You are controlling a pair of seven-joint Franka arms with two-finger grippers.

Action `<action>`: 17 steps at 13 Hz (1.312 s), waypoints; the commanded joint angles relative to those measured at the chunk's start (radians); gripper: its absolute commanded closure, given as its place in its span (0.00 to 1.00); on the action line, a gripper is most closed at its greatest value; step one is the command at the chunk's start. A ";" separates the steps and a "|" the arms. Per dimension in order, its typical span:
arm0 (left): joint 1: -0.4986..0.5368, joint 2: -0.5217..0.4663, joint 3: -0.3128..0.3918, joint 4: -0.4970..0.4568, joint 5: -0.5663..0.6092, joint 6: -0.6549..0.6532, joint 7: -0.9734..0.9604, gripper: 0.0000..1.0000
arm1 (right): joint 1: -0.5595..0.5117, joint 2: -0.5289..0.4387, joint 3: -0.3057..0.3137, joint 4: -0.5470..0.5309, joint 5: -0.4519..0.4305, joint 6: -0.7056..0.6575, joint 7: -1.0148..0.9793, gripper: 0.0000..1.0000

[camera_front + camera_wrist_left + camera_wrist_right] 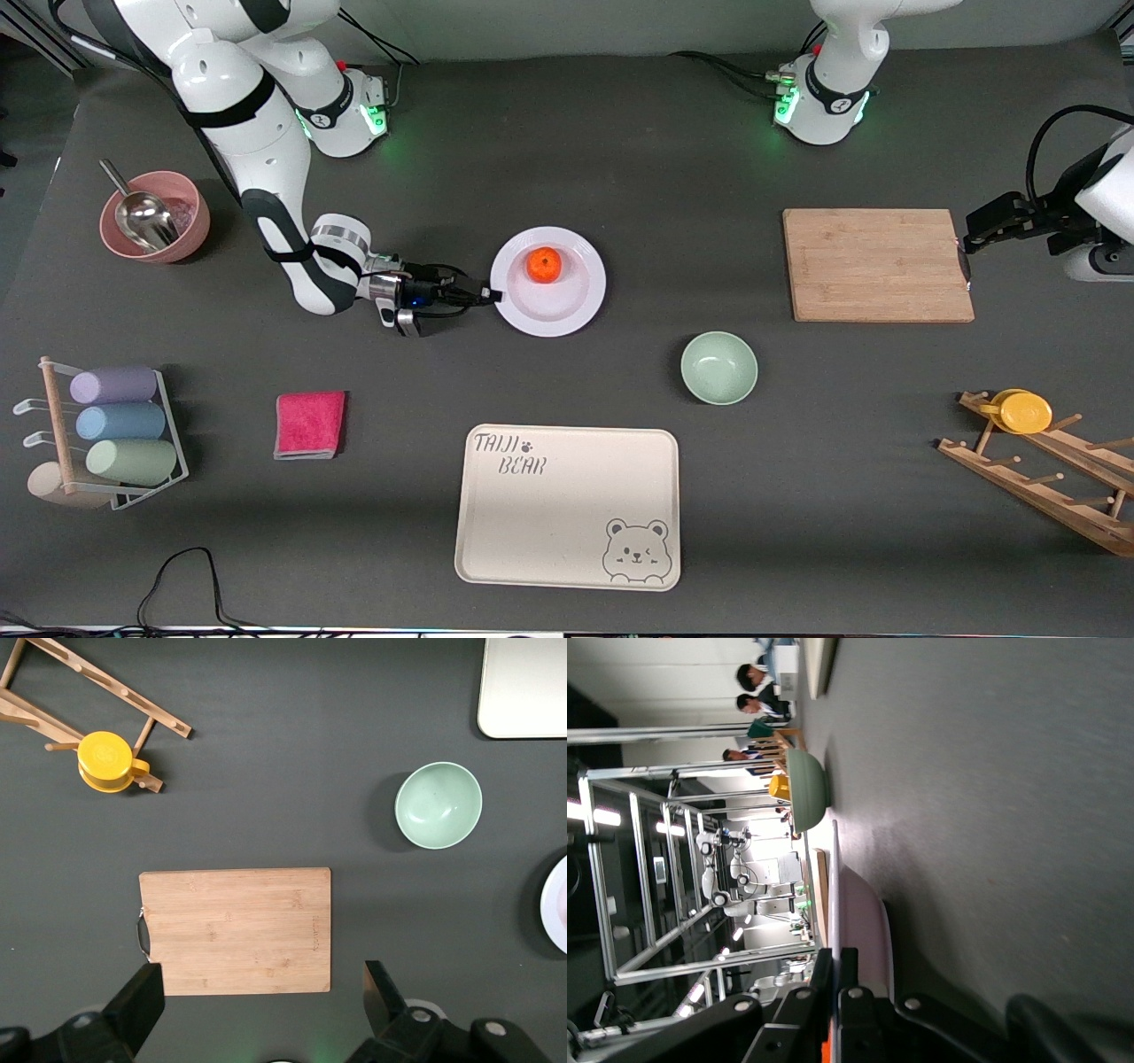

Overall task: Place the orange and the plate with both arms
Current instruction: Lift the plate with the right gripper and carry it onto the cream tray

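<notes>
Right fingers [493, 295] pinch plate [567, 306] rim, orange [544, 264] aboard; left fingers [257, 1005] spread, empty; tray [567, 505] reads "TAIJI BEAR".

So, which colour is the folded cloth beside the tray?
The cloth is bright pink, seen best in the front view.
</notes>
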 commanded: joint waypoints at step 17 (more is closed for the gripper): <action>-0.012 -0.019 0.012 -0.012 -0.005 -0.012 0.061 0.00 | -0.104 0.055 -0.014 0.627 -0.200 0.117 0.481 1.00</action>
